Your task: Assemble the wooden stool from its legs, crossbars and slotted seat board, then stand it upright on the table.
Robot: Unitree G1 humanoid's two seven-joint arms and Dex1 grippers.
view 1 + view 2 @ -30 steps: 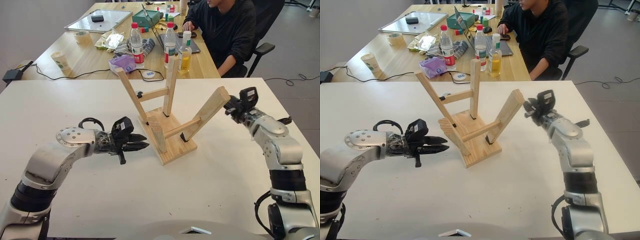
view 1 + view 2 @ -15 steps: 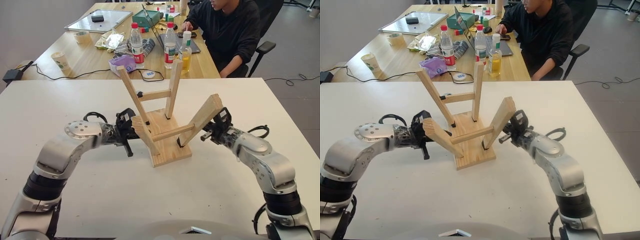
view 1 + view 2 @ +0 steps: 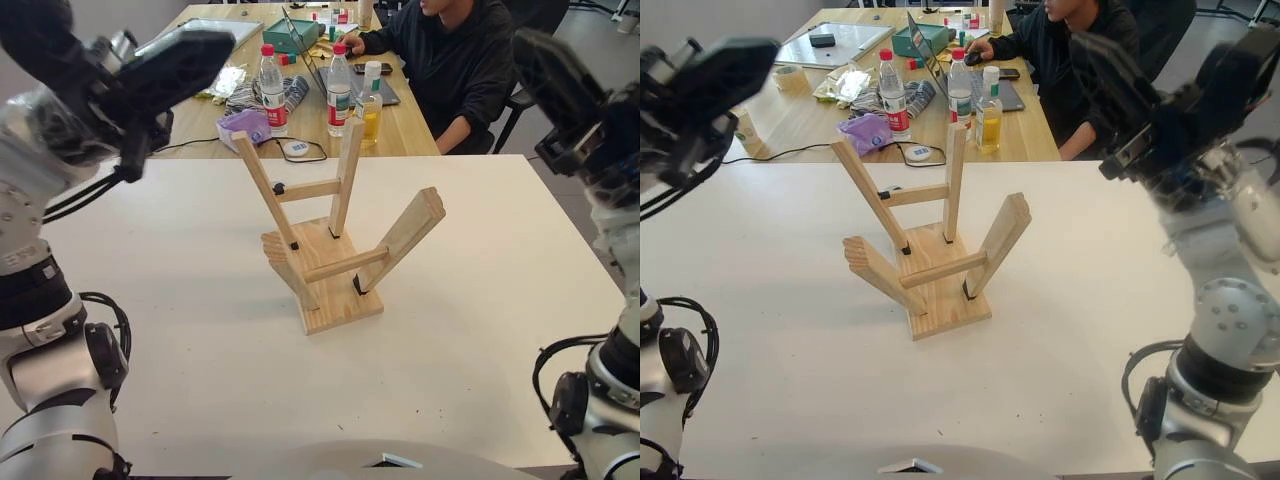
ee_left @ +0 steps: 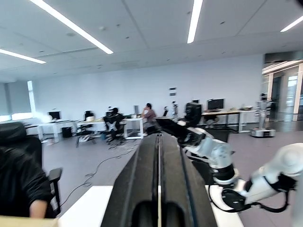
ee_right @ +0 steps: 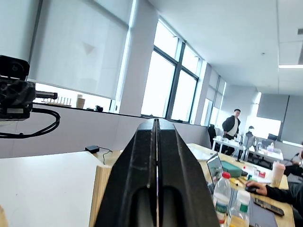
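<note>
Lying upside down, the stool [image 3: 340, 296] looks stiff and light, best held by a leg [image 3: 265, 190]; left tool [image 4: 159, 142] and right tool [image 5: 156, 125] are pinched shut, empty.

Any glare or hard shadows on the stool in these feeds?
Eye views: even light, with no glare on the stool and only a faint, soft shadow on the white table. Left wrist view: bright ceiling strips, with the shut left gripper dark in front of them. Right wrist view: bright windows behind the shut right gripper.
</note>
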